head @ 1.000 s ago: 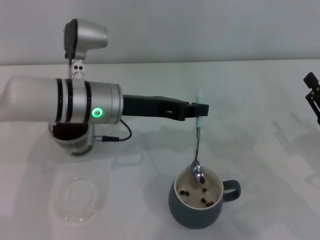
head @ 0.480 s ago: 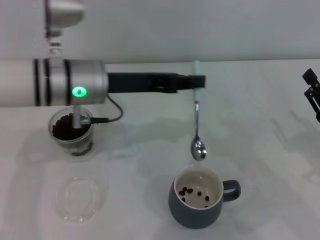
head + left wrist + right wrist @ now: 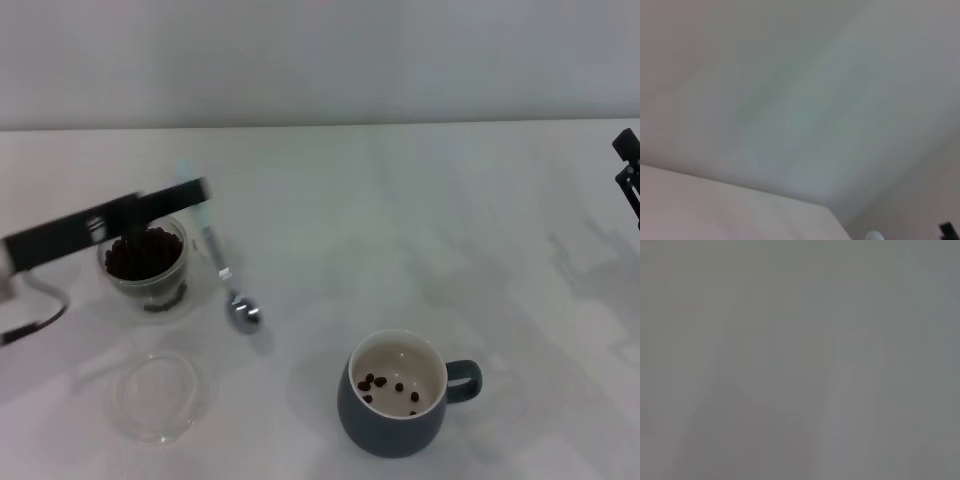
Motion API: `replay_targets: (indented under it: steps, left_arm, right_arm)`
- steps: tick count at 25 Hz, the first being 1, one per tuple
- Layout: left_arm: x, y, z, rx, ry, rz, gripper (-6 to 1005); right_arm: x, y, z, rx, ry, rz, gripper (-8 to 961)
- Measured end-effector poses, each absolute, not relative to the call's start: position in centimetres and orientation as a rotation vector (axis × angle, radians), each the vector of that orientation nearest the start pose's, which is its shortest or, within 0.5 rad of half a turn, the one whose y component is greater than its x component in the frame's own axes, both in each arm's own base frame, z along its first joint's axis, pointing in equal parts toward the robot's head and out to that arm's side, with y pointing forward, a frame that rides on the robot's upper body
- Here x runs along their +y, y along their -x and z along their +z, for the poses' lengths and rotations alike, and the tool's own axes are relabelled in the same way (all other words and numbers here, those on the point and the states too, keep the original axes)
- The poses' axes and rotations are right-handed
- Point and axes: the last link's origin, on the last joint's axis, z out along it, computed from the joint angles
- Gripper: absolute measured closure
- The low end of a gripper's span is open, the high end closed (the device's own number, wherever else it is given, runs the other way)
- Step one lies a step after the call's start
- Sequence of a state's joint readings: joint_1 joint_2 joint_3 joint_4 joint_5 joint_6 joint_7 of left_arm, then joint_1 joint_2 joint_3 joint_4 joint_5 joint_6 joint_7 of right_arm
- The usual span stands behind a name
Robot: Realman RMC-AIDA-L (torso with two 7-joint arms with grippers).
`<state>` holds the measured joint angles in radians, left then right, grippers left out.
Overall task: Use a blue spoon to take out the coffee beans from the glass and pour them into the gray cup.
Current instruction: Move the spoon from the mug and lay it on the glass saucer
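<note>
In the head view my left gripper (image 3: 192, 193) is shut on the pale-blue handle of the blue spoon (image 3: 222, 268), which hangs down with its metal bowl (image 3: 242, 312) near the table, just right of the glass (image 3: 145, 262). The glass holds a heap of dark coffee beans (image 3: 140, 255). The gray cup (image 3: 400, 392) stands at the front right of centre with a few beans (image 3: 385, 385) inside. My right gripper (image 3: 628, 165) is parked at the far right edge. The wrist views show only blank surfaces.
A shallow clear glass dish (image 3: 155, 395) lies in front of the glass. A black cable (image 3: 35, 318) loops at the left edge. The white table (image 3: 400, 220) stretches behind and to the right.
My left arm has swung left from above the gray cup to beside the glass, carrying the spoon. The spoon came up out of the cup, leaving beans inside it.
</note>
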<state>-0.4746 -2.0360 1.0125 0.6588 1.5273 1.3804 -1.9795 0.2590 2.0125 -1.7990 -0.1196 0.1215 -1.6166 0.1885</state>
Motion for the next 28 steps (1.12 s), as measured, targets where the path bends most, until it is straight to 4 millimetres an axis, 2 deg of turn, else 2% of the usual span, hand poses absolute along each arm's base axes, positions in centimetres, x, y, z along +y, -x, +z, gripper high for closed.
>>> replay_targets:
  steps: [2,5,11,19,28]
  left_arm:
    - [33.6,26.6,1.6,-1.417,2.313,-1.089,873]
    - [31.8,29.0,2.4,-1.437,2.214,-1.114,873]
    - [28.8,32.3,2.6,-1.435,2.07,-1.131,874]
    - [26.6,34.5,2.5,-1.405,1.962,-1.144,873]
    - [26.8,35.0,0.3,-1.457,1.941,-1.107,874]
  right_arm:
    - [25.9,-33.5,3.4,0.177,1.652,0.858,379]
    - [25.9,-33.6,3.4,0.184,1.652,0.86,379]
    - [25.7,-33.9,3.3,0.191,1.659,0.84,379]
    - [25.5,-34.0,3.2,0.205,1.668,0.845,379]
    - [25.5,-33.9,3.1,0.204,1.672,0.848,379]
